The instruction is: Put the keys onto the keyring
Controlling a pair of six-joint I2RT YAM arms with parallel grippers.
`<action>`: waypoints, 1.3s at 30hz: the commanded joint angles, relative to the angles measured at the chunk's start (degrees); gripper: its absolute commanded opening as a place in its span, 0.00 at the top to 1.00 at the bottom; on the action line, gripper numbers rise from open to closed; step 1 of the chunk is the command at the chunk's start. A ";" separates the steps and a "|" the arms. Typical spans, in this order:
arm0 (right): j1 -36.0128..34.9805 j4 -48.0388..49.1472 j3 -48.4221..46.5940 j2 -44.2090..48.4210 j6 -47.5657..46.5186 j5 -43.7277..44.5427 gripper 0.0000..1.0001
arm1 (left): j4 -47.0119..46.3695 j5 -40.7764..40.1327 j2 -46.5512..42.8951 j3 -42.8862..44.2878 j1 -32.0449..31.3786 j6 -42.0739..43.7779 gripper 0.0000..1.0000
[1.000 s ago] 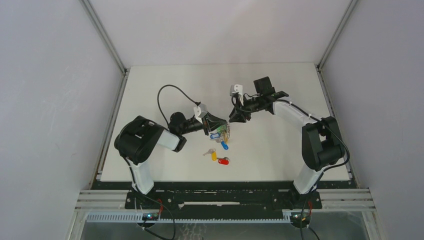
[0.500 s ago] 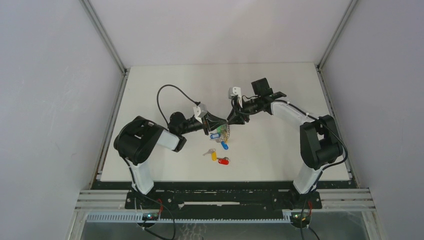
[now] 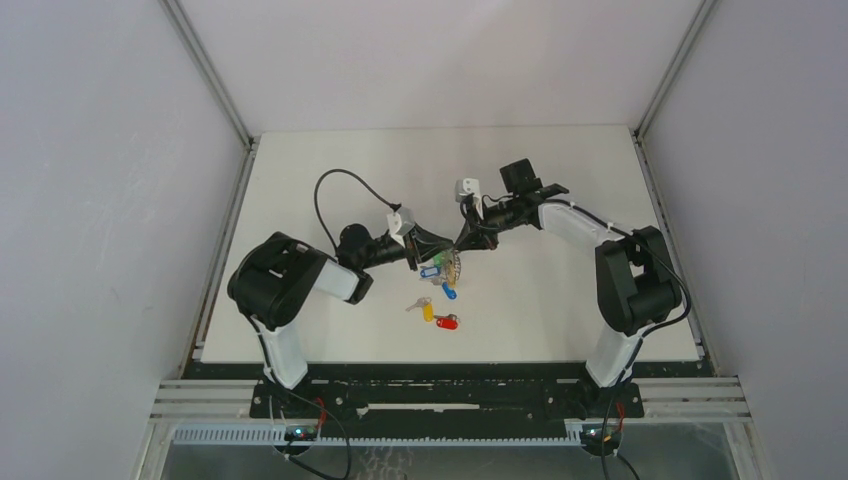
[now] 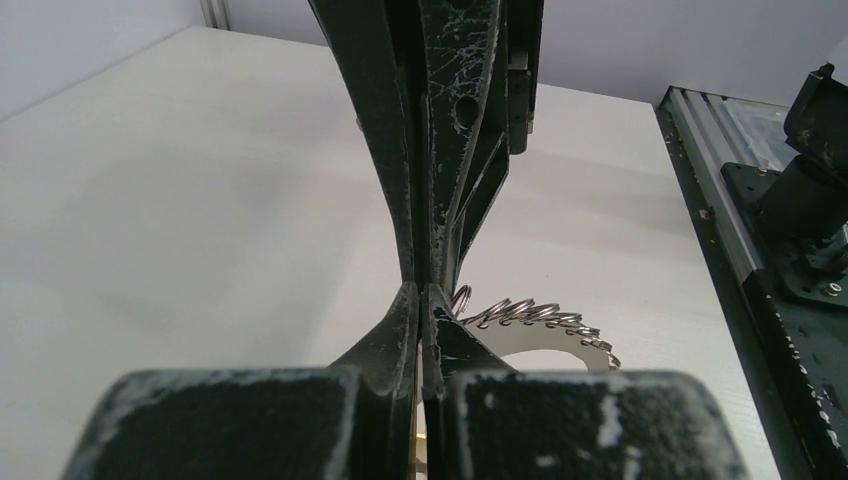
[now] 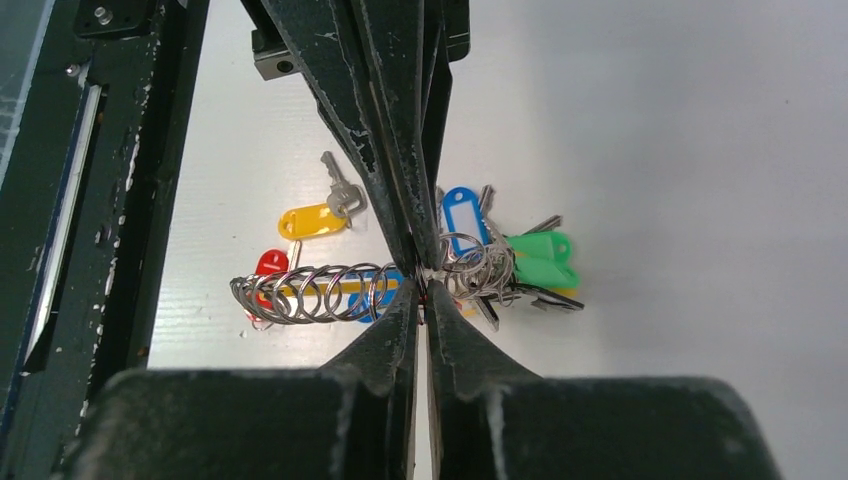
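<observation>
Both pairs of jaws were shut when I looked. The left gripper (image 3: 428, 251) was pinched on the keyring (image 3: 446, 266) from the left. The right gripper (image 5: 424, 287) was nipped on its wire, between the spring-like coil (image 5: 310, 292) and the bunch of green and blue tags (image 5: 535, 260). The keyring sat near the middle of the tabletop (image 3: 330, 170), its coil lying crosswise to the right jaws. The loose yellow key (image 3: 427, 311) and red key (image 3: 447, 322) lay apart from it toward the near edge, between the arms. I judged them about equally near either arm, so one gripper would have to let go and reach back toward that edge.
</observation>
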State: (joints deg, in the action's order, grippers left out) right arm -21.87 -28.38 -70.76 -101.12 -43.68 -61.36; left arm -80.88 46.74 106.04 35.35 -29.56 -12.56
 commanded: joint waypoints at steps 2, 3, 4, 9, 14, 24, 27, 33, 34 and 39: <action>-0.30 -5.98 -3.50 0.92 -2.19 4.09 1.00 | -4.02 0.57 -1.87 -0.57 0.56 0.05 0.93; -0.43 -7.39 -4.23 1.25 -2.20 6.02 1.00 | -4.02 0.70 -1.69 -0.74 0.82 0.16 0.89; -0.75 -8.71 -4.95 1.49 -2.20 8.04 1.00 | -4.02 0.90 -1.53 -0.87 1.09 0.24 0.85; -3.73 -17.88 -11.50 0.84 -3.25 19.70 1.00 | -4.02 3.14 -0.22 -0.86 1.44 -0.09 0.79; -7.14 -25.99 -18.54 -1.36 -4.74 28.68 1.00 | -3.93 4.65 1.15 -0.15 1.44 -0.06 0.82; -12.64 -33.98 -25.89 -4.28 -7.26 36.53 1.00 | -3.93 4.14 1.98 -0.03 1.44 1.08 0.79; -13.61 -35.12 -27.05 -5.14 -7.86 37.56 1.00 | -3.95 3.19 1.44 -0.57 1.44 1.88 0.77; -14.49 -35.95 -28.02 -5.93 -8.23 38.77 1.00 | -3.94 3.25 1.76 -0.61 1.44 2.29 0.76; -14.60 -35.99 -28.09 -5.89 -8.26 38.84 1.00 | -3.94 3.67 2.00 -0.45 1.44 2.29 0.75; -14.78 -35.96 -28.12 -5.50 -9.04 37.86 1.00 | -3.93 4.18 2.74 -0.22 1.44 2.64 0.73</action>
State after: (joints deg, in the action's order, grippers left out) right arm -36.23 -64.07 -96.09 -107.59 -51.51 -22.70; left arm -82.15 50.76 108.01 35.35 -28.25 -11.46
